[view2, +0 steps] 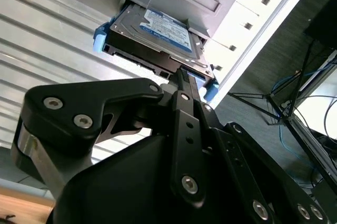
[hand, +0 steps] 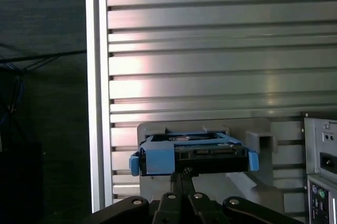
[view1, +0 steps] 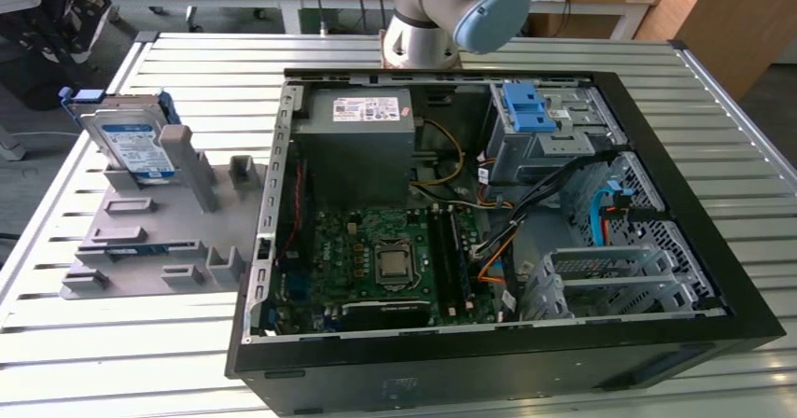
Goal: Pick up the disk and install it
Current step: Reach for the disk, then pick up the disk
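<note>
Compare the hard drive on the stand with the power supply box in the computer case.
The hard drive is small and thin; the power supply box is bigger and bulky. The hard drive, blue-railed, leans on the grey stand; the power supply box lies inside the case. Both carry labels.

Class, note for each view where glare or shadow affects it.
Exterior view: even light on the silver-metal hard drive with blue-and-white label. First wrist view: a bright glare band across the ribbed aluminium table. Second wrist view: the black gripper is shaded.
</note>
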Available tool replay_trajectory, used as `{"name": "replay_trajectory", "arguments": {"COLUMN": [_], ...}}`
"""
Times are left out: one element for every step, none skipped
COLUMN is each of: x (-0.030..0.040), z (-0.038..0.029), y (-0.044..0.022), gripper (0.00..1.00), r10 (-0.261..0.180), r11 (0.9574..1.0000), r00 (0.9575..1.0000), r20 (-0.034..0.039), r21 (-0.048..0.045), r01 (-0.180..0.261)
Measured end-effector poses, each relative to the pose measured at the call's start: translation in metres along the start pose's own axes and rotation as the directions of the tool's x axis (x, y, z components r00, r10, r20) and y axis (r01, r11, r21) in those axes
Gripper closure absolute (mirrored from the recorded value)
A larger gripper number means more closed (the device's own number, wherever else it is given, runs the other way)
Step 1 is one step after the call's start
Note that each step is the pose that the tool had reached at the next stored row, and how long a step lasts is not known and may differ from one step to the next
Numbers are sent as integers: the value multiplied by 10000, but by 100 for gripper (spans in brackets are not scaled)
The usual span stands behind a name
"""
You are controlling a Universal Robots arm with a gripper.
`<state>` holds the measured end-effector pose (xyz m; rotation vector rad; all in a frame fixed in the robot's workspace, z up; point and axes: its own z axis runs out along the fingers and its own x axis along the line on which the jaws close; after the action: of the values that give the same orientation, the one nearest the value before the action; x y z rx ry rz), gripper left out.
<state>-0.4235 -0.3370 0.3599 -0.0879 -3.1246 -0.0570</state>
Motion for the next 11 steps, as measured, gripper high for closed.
{"name": "replay_trajectory", "arguments": {"x": [13,24,33,42,45,45,45,50,54,55,55], "z": [1,2,3,4,4,4,4,4,4,4,4], "y": [6,11,16,20,21,20,20,20,20,20,20], "gripper": [89,89,89,89,89,89,89,89,89,89,89], "r10": [0,1,1,1,1,0,-1,0,0,0,0], "r11": [10000,10000,10000,10000,10000,10000,10000,10000,10000,10000,10000], "r00": [10000,10000,10000,10000,10000,10000,10000,10000,10000,10000,10000], "r20": [0,0,1,1,0,0,0,0,0,0,0], "r21": [1,1,1,1,2,2,3,2,2,2,2], "r01": [0,-1,-1,-1,-1,0,1,0,0,0,0]}}
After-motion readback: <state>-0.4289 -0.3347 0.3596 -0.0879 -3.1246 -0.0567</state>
